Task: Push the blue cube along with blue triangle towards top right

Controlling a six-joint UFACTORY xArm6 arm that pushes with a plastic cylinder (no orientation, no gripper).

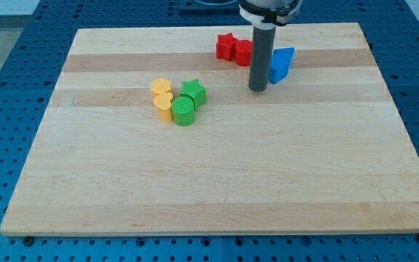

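Two blue blocks sit together near the view's top, right of centre. The blue triangle [287,57] is the upper right one. The blue cube [275,73] touches it at the lower left and is partly hidden by my rod. My tip [258,89] rests on the board just left of and slightly below the blue cube, close against it. The rod rises from the tip toward the view's top.
A red star [226,46] and a red round block [243,52] lie just left of the rod. Two yellow blocks [162,97], a green star [193,91] and a green cylinder [183,110] cluster left of centre. The board's top right corner [358,25] lies beyond the blue blocks.
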